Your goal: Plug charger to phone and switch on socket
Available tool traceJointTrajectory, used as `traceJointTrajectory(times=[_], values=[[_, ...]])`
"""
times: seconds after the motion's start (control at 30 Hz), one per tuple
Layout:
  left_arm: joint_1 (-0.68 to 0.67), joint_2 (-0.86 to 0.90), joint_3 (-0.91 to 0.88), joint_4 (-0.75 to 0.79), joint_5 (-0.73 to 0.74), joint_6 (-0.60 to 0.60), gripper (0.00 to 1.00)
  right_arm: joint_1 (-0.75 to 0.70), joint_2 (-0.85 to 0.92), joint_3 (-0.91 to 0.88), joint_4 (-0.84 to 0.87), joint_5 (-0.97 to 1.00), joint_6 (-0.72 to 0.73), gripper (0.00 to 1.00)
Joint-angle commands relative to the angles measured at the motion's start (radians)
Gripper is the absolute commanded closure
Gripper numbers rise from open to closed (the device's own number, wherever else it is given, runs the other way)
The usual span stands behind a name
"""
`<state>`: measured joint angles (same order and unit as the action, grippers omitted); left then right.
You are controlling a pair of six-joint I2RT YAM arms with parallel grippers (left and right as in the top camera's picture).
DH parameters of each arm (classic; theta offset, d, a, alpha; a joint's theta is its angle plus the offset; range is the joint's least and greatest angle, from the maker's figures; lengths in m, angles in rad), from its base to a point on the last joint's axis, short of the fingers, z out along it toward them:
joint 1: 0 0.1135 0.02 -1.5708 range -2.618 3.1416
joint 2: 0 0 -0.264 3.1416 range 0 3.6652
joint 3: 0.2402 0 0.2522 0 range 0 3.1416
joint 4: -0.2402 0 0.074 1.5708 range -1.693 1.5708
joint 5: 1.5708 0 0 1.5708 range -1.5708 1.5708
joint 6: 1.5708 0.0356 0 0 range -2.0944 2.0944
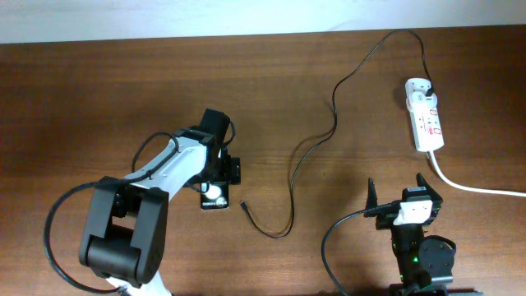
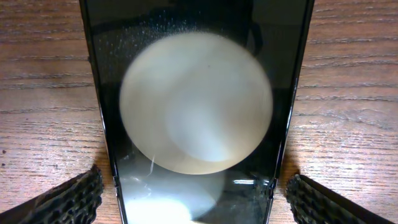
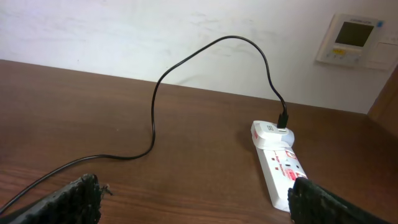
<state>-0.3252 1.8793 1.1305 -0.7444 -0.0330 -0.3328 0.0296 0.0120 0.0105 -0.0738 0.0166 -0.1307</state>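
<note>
The phone (image 2: 196, 93) lies flat on the wooden table, its glossy black screen filling the left wrist view with a big round white reflection. My left gripper (image 2: 194, 190) is open and straddles its width. One ribbed pad (image 2: 71, 200) is on each side, and a thin strip of wood shows between pad and phone edge. From overhead, the left gripper (image 1: 219, 176) covers most of the phone (image 1: 215, 197). The charger (image 1: 289, 177) runs from the socket (image 1: 426, 119) to its loose tip (image 1: 243, 204), just right of the phone. My right gripper (image 1: 398, 194) is open and empty below the socket (image 3: 280, 163).
A thick white cord (image 1: 477, 187) leaves the socket's near end toward the right edge. The charger's plug adapter (image 3: 270, 132) sits in the strip's far end. A wall controller (image 3: 351, 40) hangs behind the table.
</note>
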Motion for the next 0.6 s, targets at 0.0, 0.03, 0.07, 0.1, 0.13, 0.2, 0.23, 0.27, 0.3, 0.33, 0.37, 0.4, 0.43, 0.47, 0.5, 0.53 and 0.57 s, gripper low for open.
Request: traceJointTrajectory(times=[0.0, 0.03, 0.07, 0.1, 0.13, 0.2, 0.23, 0.27, 0.3, 0.33, 0.37, 0.4, 0.43, 0.47, 0.5, 0.53, 0.57], values=[[-0.002, 0.019, -0.032, -0.005, 0.011, 0.016, 0.01, 0.009, -0.006, -0.005, -0.008, -0.008, 0.004, 0.01], [-0.002, 0.019, -0.032, -0.005, 0.011, 0.016, 0.01, 0.009, -0.006, -0.005, -0.008, -0.008, 0.004, 0.01], [-0.002, 0.019, -0.032, -0.005, 0.011, 0.016, 0.01, 0.009, -0.006, -0.005, -0.008, -0.008, 0.004, 0.01], [-0.002, 0.019, -0.032, -0.005, 0.011, 0.016, 0.01, 0.009, -0.006, -0.005, -0.008, -0.008, 0.004, 0.01], [-0.002, 0.019, -0.032, -0.005, 0.011, 0.016, 0.01, 0.009, -0.006, -0.005, -0.008, -0.008, 0.004, 0.01], [-0.002, 0.019, -0.032, -0.001, 0.011, 0.016, 0.01, 0.009, -0.006, -0.005, -0.008, -0.008, 0.004, 0.01], [-0.002, 0.019, -0.032, 0.003, 0.011, 0.016, 0.01, 0.009, -0.006, -0.005, -0.008, -0.008, 0.004, 0.01], [-0.002, 0.019, -0.032, 0.007, 0.011, 0.016, 0.01, 0.009, -0.006, -0.005, -0.008, -0.008, 0.004, 0.01], [-0.002, 0.019, -0.032, 0.012, 0.011, 0.016, 0.01, 0.009, -0.006, -0.005, -0.008, -0.008, 0.004, 0.01], [-0.002, 0.019, -0.032, 0.015, 0.011, 0.016, 0.01, 0.009, -0.006, -0.005, -0.008, -0.008, 0.004, 0.01], [-0.002, 0.019, -0.032, 0.014, 0.008, 0.016, 0.01, 0.009, -0.006, -0.005, -0.008, -0.008, 0.004, 0.02], [-0.002, 0.019, -0.032, 0.014, 0.008, 0.016, 0.01, 0.009, -0.006, -0.005, -0.008, -0.008, 0.004, 0.01], [-0.002, 0.019, -0.032, 0.014, 0.008, 0.016, 0.01, 0.009, -0.006, -0.005, -0.008, -0.008, 0.004, 0.01], [-0.002, 0.019, -0.032, 0.014, 0.008, 0.016, 0.01, 0.009, -0.006, -0.005, -0.008, -0.008, 0.004, 0.01], [-0.002, 0.019, -0.032, 0.014, 0.008, 0.015, 0.0, 0.009, -0.006, -0.005, -0.008, -0.008, 0.004, 0.01], [-0.002, 0.019, -0.032, 0.014, 0.008, 0.016, 0.0, 0.009, -0.006, -0.005, -0.008, -0.008, 0.004, 0.01], [-0.002, 0.019, -0.032, 0.014, 0.008, 0.016, 0.01, 0.009, -0.006, -0.005, -0.008, -0.009, 0.004, 0.01]])
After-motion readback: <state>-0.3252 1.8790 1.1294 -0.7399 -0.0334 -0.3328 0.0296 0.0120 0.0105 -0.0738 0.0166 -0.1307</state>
